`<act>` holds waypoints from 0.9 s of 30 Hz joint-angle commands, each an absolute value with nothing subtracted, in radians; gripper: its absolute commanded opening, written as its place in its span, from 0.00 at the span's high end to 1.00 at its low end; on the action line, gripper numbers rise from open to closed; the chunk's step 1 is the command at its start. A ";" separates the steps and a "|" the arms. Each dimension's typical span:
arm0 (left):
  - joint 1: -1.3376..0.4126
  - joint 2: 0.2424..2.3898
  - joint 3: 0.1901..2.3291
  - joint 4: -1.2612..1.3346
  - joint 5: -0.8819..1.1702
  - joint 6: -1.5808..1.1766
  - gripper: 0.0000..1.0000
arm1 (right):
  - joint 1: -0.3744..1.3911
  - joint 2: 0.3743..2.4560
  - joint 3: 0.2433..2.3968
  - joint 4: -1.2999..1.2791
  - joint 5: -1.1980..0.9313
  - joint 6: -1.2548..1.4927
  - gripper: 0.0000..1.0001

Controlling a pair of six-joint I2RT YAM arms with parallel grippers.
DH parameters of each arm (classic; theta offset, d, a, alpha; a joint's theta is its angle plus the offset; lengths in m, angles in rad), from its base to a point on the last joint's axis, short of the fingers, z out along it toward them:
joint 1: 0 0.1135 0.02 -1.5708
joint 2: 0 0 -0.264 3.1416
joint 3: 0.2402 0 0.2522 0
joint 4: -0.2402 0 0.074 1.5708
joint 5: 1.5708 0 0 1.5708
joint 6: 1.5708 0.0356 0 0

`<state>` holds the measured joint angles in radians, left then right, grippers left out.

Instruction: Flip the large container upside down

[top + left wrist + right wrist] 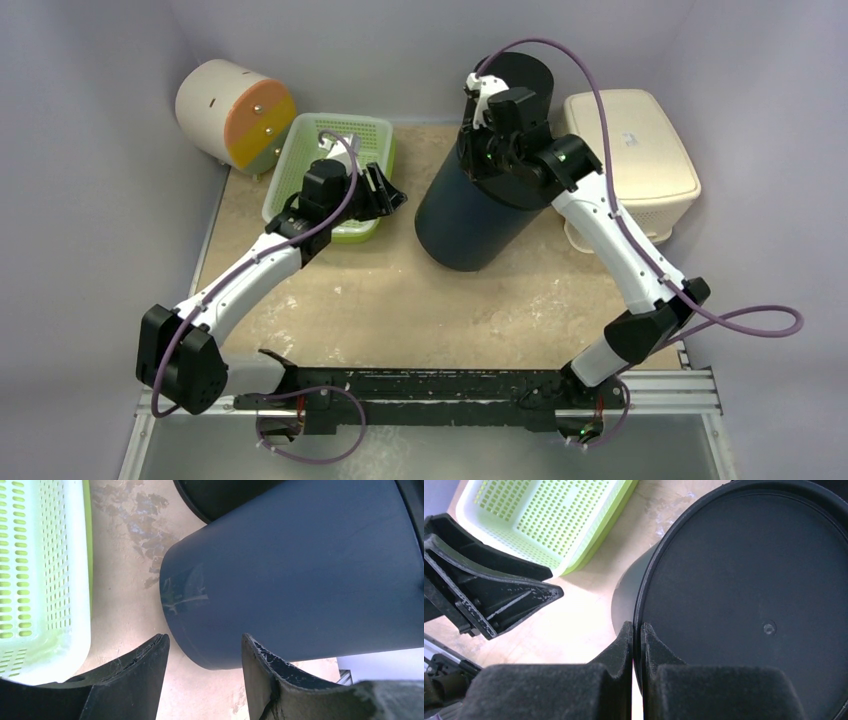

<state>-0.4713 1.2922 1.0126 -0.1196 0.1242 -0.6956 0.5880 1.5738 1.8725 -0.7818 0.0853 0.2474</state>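
Right gripper [637,640]: jaws pinched on the upper rim of the dark container [470,215], which leans tilted at mid-table. Left gripper [204,639]: jaws apart, empty, near its lower end. A strip of table [127,595] shows between the container and the green basket [340,150].

Overhead camera: looking down from behind me over the desk [380,300]. Wrist cameras: hovering close, all three sharing the large container [470,215] and green basket [375,135].
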 commanded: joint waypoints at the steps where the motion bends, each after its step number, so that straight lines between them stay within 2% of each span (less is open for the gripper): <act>1: -0.469 1.258 0.998 -0.074 0.126 -0.701 0.45 | 0.577 1.577 1.825 -0.767 0.149 0.274 1.00; 16: -0.465 1.234 0.977 -0.106 0.110 -0.690 0.45 | 0.610 1.611 1.672 -0.613 0.115 0.312 1.00; 22: -0.463 1.226 0.975 -0.120 0.105 -0.689 0.45 | 0.610 1.587 1.632 -0.621 0.151 0.353 1.00; 27: -0.462 1.208 0.971 -0.139 0.102 -0.687 0.45 | 0.607 1.546 1.568 -0.643 0.269 0.404 1.00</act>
<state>-0.4690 1.2522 0.9806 -0.1486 0.1169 -0.6952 0.6212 1.5799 1.6276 -0.5526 0.1387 0.3206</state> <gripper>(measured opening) 0.546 0.030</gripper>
